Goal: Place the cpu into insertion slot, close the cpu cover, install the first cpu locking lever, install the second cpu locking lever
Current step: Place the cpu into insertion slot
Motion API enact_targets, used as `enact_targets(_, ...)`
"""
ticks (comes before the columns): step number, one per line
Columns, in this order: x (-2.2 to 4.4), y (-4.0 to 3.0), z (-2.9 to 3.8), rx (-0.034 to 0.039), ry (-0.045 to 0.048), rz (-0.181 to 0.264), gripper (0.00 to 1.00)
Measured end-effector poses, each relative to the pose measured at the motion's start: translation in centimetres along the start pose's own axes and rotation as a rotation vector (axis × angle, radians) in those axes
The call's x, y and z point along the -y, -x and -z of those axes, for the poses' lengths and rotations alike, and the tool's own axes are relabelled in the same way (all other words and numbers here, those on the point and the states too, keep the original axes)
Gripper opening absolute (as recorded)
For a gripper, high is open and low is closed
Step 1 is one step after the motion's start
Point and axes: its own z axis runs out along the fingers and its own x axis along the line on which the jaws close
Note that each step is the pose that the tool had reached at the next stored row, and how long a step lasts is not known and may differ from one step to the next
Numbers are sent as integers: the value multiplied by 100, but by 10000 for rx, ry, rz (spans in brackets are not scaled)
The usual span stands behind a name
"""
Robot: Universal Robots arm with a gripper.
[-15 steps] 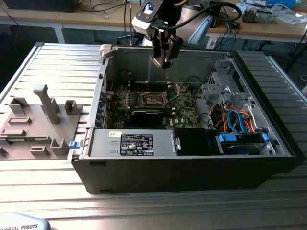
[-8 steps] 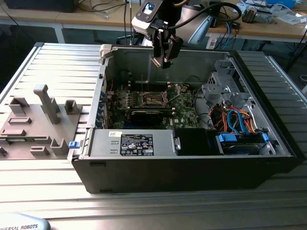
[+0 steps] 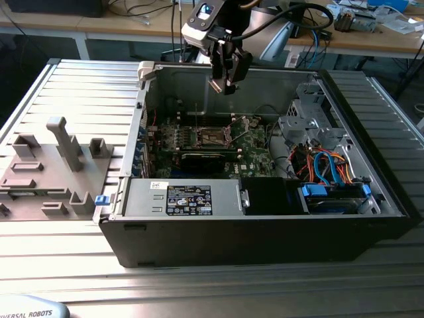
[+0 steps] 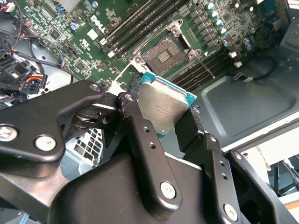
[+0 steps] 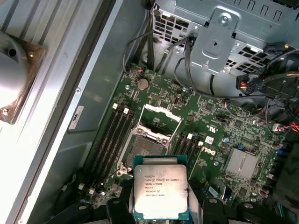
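The black two-fingered gripper [image 3: 224, 85] is closed on the cpu [image 5: 161, 191], a small flat square chip with a silver-grey metal top and a thin teal-green edge. Its fingers [image 4: 135, 116] press against two opposite sides of the chip, and the printed metal face is turned up toward both wrist views. The move depends on the drop from chip to socket. The insertion slot [image 5: 148, 149], a small dark square socket with a silver metal rim on the green motherboard [image 5: 219, 135], lies below the held cpu and well apart from it. In the exterior view the gripper hangs over the open black and grey computer case [image 3: 265, 225], which rests on the ribbed grey metal counter [image 3: 79, 86]. The slot [image 3: 211, 138] sits beneath it, a little toward the exterior view's left. In the second wrist view the slot [image 4: 164, 55] looks bare, its contact field uncovered, and its sides do not yet look square to the edges of the cpu [image 4: 163, 105]. The cpu cover [image 5: 161, 113], a thin silver metal frame plate with a square window, appears swung back off the socket, with long black memory slots [image 5: 112, 135] flanking it.
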Motion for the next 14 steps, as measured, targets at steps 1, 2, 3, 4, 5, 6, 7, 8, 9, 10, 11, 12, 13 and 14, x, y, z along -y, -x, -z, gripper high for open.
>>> enact_targets(1,0,0,0,0,0,-7,54)
enact_targets(2,0,0,0,1,0,-13,54)
enact_targets(3,0,0,0,1,0,-22,54)
enact_targets(4,0,0,0,2,0,-32,54)
enact_targets(5,0,0,0,2,1,-41,54)
enact_targets(6,0,0,0,3,0,-56,54)
enact_targets(7,0,0,0,4,1,-63,54)
enact_targets(8,0,0,0,4,1,-70,54)
enact_targets(9,0,0,0,4,1,-81,54)
enact_targets(10,0,0,0,5,1,-88,54)
enact_targets(11,0,0,0,5,1,-92,54)
enact_targets(12,0,0,0,5,1,-95,54)
enact_targets(13,0,0,0,5,1,-97,54)
enact_targets(14,0,0,0,5,1,-99,54)
